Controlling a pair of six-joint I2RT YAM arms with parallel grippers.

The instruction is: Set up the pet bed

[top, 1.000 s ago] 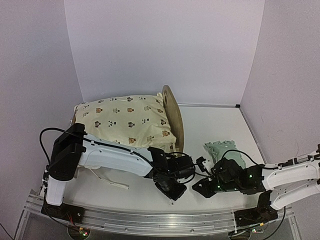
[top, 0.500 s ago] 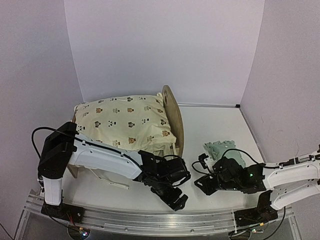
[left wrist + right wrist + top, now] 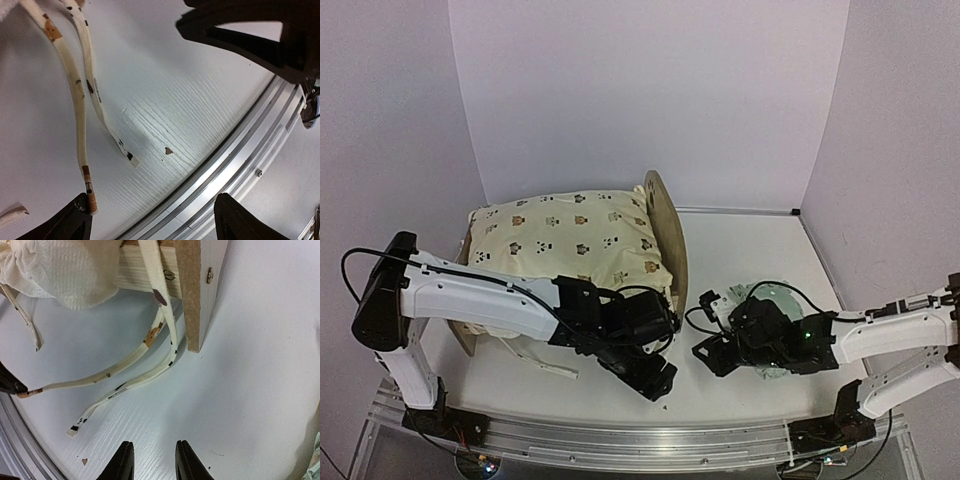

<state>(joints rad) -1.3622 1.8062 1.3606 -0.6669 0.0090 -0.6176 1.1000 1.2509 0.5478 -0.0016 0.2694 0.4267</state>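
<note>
White woodgrain table [image 3: 750, 250] carries the light-wood pet bed [image 3: 667, 228] left of centre, with a puffy bear-print cushion [image 3: 570, 240] on it. We note the left pincer [image 3: 653, 378], shut a second ago, now spread wide and empty. The right pincer [image 3: 706, 352] has crept leftward, narrowly parted and empty. Flat cream ties [image 3: 105, 377] trail loose.

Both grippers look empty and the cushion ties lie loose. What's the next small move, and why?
Probably ease the left gripper down onto the nearer tie, at its loose end. Its jaws stand wide apart, holding nothing; that and the other tie trail across the table from the bed, and the right gripper is slightly open and empty.
</note>
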